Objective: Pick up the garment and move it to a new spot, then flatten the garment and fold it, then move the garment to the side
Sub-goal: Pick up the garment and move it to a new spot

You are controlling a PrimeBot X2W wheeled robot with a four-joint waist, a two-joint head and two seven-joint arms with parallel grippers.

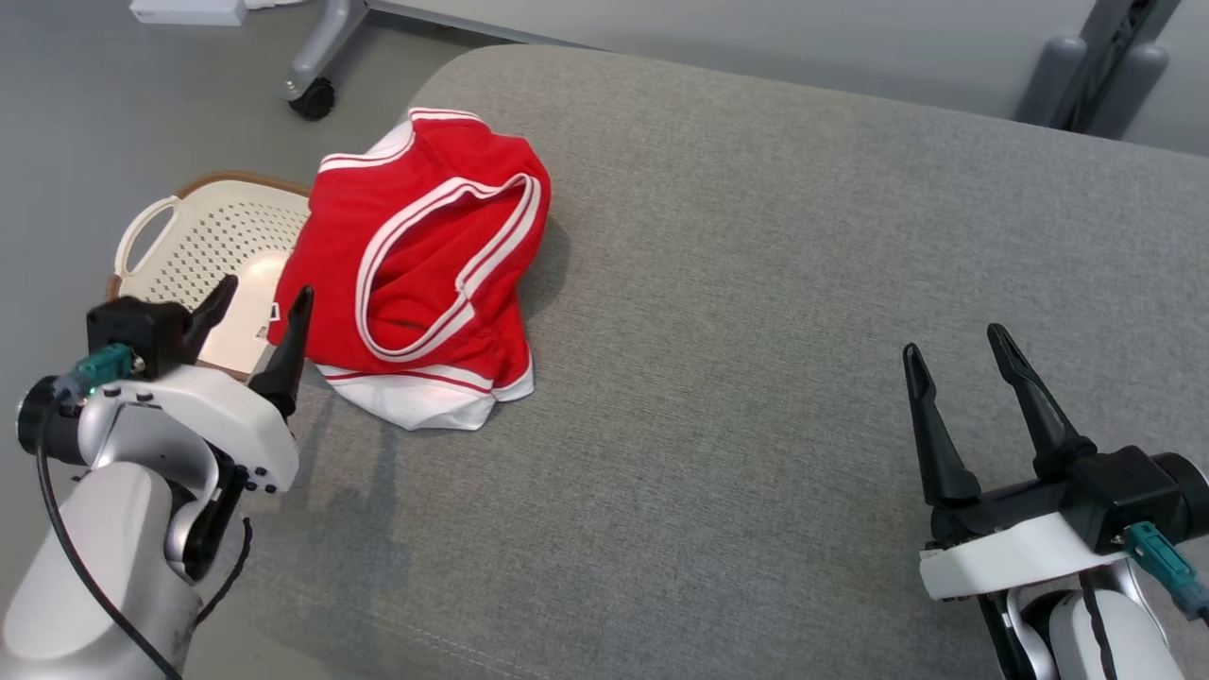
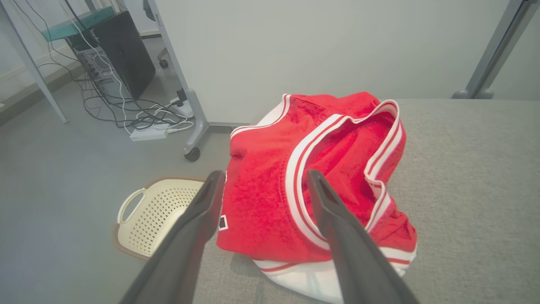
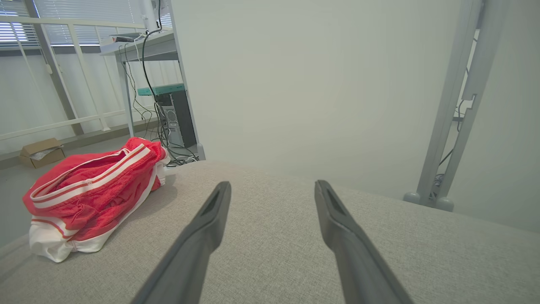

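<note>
Garment (image 1: 425, 274) is a red heap w/ white trim, bunched up at the far-left part of the grey pad (image 1: 756, 283). Its left side looks to hang a bit past the pad's rim, above the basket (image 1: 189, 236) on the floor. White hem faces near, the striped opening gapes upward. Long axis runs roughly near-to-far.

My left gripper (image 1: 266, 287) sits just beside the heap's near-left corner, both fingers spread wide, nothing between them, not touching cloth. In the left wrist view the 2 fingers frame the red cloth and the trim band, so the heap lies straight ahead, slightly right of my left jaws.

My right gripper (image 1: 954, 341) is also spread wide and empty, hovering over bare pad at the near right, well apart from the heap. From there the garment lies far off to the left.

Judgement: step 1, pickup not yet begun. Left arm is clearly nearer, so it's the 1 to reach in: a short push fwd and right, down onto the trim or a fold.
</note>
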